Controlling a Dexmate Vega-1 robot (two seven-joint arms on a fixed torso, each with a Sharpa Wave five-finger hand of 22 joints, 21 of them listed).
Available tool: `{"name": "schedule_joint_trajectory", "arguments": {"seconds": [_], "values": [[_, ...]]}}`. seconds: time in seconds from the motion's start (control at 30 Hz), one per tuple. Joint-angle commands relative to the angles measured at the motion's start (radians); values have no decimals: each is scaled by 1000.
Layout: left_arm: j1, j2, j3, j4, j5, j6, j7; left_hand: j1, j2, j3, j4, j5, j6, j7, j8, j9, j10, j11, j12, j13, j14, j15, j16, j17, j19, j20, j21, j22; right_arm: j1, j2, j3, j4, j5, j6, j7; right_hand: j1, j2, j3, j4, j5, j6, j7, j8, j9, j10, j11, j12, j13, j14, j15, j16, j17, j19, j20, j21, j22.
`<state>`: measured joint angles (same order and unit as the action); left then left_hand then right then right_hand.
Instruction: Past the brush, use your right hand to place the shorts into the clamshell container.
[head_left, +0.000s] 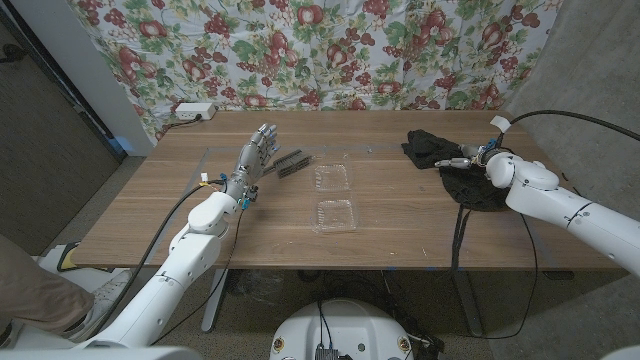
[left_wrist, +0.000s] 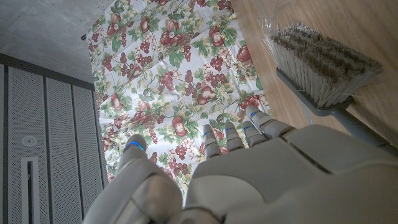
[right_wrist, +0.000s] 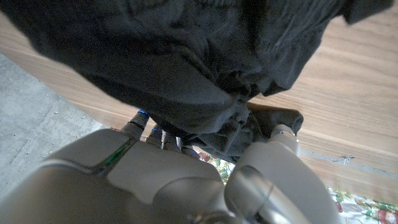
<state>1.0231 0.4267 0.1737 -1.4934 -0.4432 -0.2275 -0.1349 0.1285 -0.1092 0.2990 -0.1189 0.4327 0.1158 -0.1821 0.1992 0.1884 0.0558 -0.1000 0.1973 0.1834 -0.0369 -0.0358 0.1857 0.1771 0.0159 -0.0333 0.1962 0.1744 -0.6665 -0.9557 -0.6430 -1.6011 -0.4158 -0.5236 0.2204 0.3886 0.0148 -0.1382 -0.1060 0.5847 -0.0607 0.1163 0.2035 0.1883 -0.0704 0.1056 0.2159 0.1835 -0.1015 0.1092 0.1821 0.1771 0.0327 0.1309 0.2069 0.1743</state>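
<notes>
head view: right hand (head_left: 478, 157) rests open on crumpled black shorts (head_left: 440, 153), well right of the clear ribbed clamshell container (head_left: 333, 197). left hand (head_left: 255, 155) empty, fingers extended, brush (head_left: 291, 163) just beside.
left wrist view: stiff grey bristles visible.
right wrist view: fingers (right_wrist: 144, 127) buried in soft wrinkled fabric.

I see a wooden table (head_left: 400, 225) with a medium-brown grain running along its length, standing on a grey carpeted floor (head_left: 120, 190). Behind the far edge hangs a floral cloth (head_left: 330, 50), white with red fruit and green leaves, covering most of the back wall. To one side of the cloth a dark panelled cabinet or door (head_left: 40, 130) stands against a pale wall strip. On the other side the wall (head_left: 590, 60) is plain grey. A white power strip (head_left: 195, 111) sits at the table's far corner by the cloth. Lighting is even and diffuse; shadows under the table are soft.
</notes>
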Motion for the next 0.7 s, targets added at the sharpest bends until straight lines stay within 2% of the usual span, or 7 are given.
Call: {"name": "schedule_joint_trajectory", "arguments": {"seconds": [0.03, 0.7], "values": [[5, -1, -2, -3, 1, -2, 1, 6, 4, 4, -3, 3, 2, -5, 0, 2, -2, -3, 5, 5, -9, -66, 2, 3, 7, -32, -1, 2, -9, 0, 1, 0, 12, -7, -14, 13, 3, -7, -3, 6, -9, 30, -4, 4, -2, 1, -1, 5, -1, 8, 6, 1, 6, 14, 8, 3], [14, 3, -4, -18, 1, -3, 7, 8, 6, 3, -5, 3, 1, -4, 0, 2, -3, -2, 5, 5, -11, -65, 1, 3, 7, -32, -1, 2, -19, -6, -5, -4, 17, -29, -18, 30, 13, -4, -8, 15, -22, 34, -8, 4, -12, 5, -6, 5, -19, -8, -3, 1, -10, -19, -4, 3]]}}
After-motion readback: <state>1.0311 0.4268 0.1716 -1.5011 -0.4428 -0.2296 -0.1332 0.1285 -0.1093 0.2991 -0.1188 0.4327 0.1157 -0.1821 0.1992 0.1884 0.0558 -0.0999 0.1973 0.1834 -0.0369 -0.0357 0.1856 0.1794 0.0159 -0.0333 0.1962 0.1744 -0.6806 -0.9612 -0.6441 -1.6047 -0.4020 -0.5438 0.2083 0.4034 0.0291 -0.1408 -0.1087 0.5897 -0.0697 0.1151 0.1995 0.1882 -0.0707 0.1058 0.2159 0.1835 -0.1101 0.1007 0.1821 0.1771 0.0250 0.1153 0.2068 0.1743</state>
